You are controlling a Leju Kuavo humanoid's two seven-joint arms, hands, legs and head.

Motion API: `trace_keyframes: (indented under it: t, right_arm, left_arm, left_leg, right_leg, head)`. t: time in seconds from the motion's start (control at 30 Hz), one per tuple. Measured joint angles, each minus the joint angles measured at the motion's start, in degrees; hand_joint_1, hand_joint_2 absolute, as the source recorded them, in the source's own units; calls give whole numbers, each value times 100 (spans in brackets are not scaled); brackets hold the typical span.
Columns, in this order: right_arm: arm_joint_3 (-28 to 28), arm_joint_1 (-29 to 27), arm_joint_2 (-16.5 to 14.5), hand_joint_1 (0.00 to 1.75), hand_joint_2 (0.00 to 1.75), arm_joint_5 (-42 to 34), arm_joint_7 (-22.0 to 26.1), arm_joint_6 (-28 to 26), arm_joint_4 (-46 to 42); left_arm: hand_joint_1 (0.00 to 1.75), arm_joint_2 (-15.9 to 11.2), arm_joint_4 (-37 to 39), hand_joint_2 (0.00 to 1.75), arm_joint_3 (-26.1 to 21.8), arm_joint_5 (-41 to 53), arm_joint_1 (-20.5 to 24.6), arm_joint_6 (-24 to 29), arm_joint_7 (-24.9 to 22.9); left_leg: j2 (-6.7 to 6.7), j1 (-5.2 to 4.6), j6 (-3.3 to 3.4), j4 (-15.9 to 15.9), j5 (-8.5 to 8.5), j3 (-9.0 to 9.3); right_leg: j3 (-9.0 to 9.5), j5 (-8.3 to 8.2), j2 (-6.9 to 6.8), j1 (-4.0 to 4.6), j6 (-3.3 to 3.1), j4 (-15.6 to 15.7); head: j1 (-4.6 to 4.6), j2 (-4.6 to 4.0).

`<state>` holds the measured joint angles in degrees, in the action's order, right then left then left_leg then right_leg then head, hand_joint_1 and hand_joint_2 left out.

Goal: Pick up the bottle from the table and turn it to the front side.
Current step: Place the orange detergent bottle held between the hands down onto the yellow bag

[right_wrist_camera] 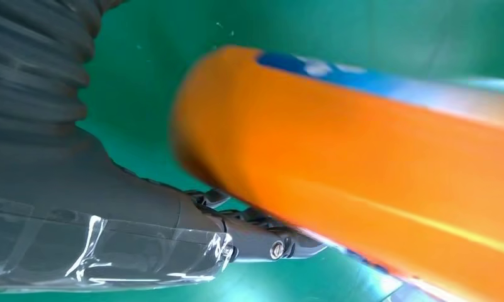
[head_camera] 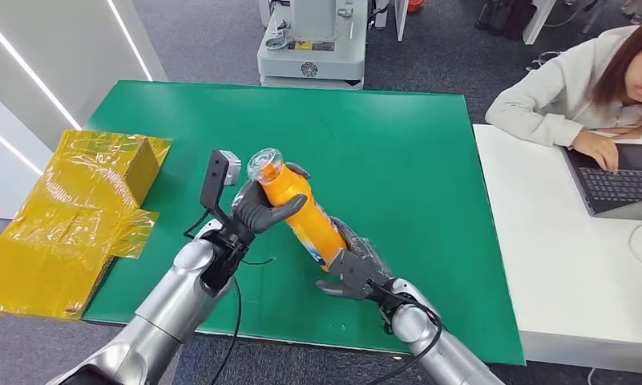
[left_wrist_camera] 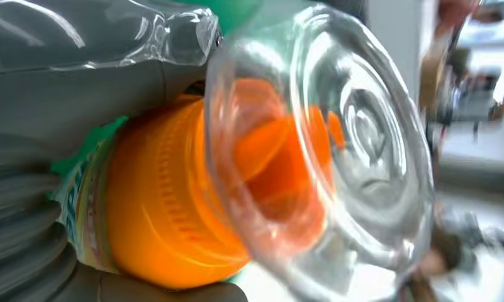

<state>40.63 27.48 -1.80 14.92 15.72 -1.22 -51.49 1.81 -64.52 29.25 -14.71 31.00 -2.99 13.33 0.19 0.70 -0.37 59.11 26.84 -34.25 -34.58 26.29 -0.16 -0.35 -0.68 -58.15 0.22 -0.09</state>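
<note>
The orange drink bottle [head_camera: 301,210] is held clear of the green worktop [head_camera: 397,144], tilted, with its clear cap [head_camera: 265,164] pointing up and away from the robot. The left hand [head_camera: 261,207] wraps the upper body just below the cap, thumb across the front. The right hand [head_camera: 356,269] cups the base end from beneath. This two-point hold probably serves to pass the bottle from the right hand to the left. The label [head_camera: 321,241] sits near the lower half, partly hidden.
</note>
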Motion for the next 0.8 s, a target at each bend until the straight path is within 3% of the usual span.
trace_keyframes:
  t: [0.07, 0.13, 0.3, 0.4, 0.5, 0.63, 0.8]
  right_arm:
    - [-38, -42, 24, 0, 175, 36, 15, 25, -38]
    - [-61, -89, 45, 0, 175, 72, 45, 55, -57]
    - [-139, -112, 78, 0, 175, 97, 126, 88, -65]
    - [-168, -128, 93, 0, 175, 127, 219, 110, -84]
    - [-181, -157, 117, 0, 175, 130, 329, 108, -114]
    - [-225, -250, 206, 0, 175, 70, 480, 18, -167]
    - [-344, -456, 357, 0, 175, 20, 586, -101, -309]
  left_arm:
    - [175, -83, -18, 175, 97, 1756, 149, 754, 98]
    - [175, -182, -26, 175, 143, 3421, 286, 1163, 65]
    - [175, -348, -44, 175, 212, 5080, 382, 1620, -83]
    - [175, -550, -44, 175, 398, 7207, 509, 2352, -472]
    - [175, -806, -42, 175, 543, 9038, 638, 2680, -809]
    - [175, -1072, 14, 175, 612, 10049, 736, 2730, -1099]
    - [175, -1544, 191, 175, 1113, 10410, 1054, 2789, -2044]
  left_leg:
    - [2, 2, 0, 0, 0, 0]
    - [2, 2, 0, -1, 0, 1]
    - [4, 2, 0, -1, 0, 1]
    - [5, 2, 0, -1, 0, 2]
    - [4, 2, 0, -1, 0, 3]
    - [4, 2, -1, -1, 0, 3]
    - [7, 1, -1, -1, 0, 3]
  right_leg:
    - [0, -1, 1, 0, -1, -1]
    - [0, -2, 2, 0, -3, -1]
    - [0, -1, 4, 0, -3, -4]
    - [-1, -1, 7, 0, -3, -5]
    - [0, -1, 6, 0, -3, -4]
    - [-1, -1, 7, 0, -3, -5]
    - [-1, -1, 9, 0, -3, -4]
  head:
    - [0, 0]
    - [-1, 0]
    - [1, 0]
    - [0, 0]
    - [0, 0]
    - [1, 0]
    - [0, 0]
